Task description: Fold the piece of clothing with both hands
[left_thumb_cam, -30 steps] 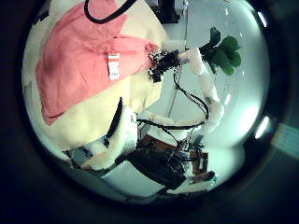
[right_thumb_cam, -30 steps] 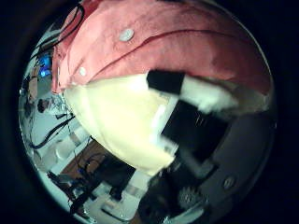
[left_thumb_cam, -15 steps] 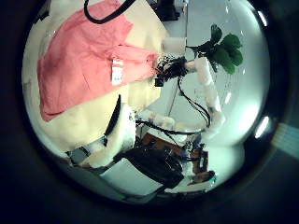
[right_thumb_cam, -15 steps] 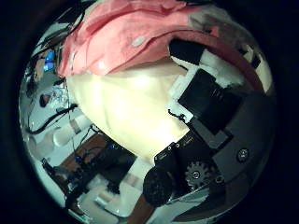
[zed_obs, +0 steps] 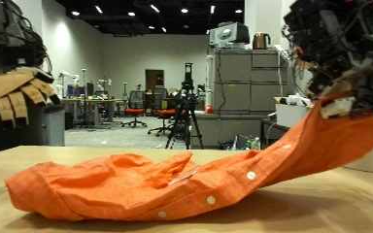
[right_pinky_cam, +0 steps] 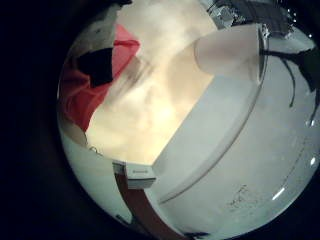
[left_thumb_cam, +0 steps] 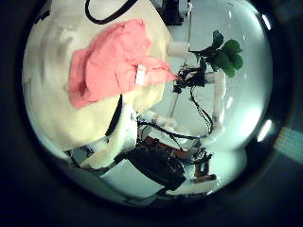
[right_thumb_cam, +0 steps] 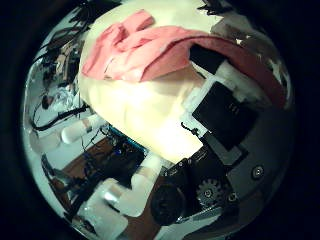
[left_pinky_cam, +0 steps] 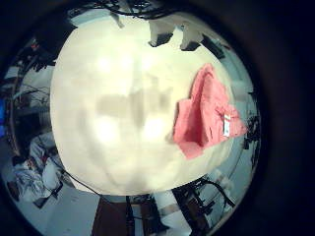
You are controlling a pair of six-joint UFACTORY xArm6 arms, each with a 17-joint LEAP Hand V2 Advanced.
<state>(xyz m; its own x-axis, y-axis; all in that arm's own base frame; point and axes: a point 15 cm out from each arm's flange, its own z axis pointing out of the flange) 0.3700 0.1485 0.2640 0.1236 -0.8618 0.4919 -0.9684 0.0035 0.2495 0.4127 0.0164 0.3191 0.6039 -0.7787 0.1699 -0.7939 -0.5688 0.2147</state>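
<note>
An orange button shirt point(zed_obs: 148, 184) lies bunched on the pale table point(zed_obs: 342, 209). One end of it rises in a taut band to my right hand point(zed_obs: 335, 53), which is shut on the cloth well above the table. My left hand point(zed_obs: 18, 92) hangs open over the shirt's other end, apart from it and holding nothing. The left palm views show the shirt point(left_pinky_cam: 205, 113) point(left_thumb_cam: 114, 61) crumpled near the table edge, with the right hand point(left_thumb_cam: 182, 74) at its lifted end. The right thumb side view shows the shirt point(right_thumb_cam: 140, 50) past my own fingers point(right_thumb_cam: 225, 90).
Beyond the table stand grey cabinets point(zed_obs: 238, 92), office chairs and a tripod point(zed_obs: 185, 107). A green plant point(left_thumb_cam: 225, 52) stands off the table near the right arm. The table edge point(right_thumb_cam: 120, 135) runs close below the shirt.
The right hand has risen with its end of the shirt, and the cloth has drawn up from a flatter spread into a bunched heap. The left hand has stayed where it was.
</note>
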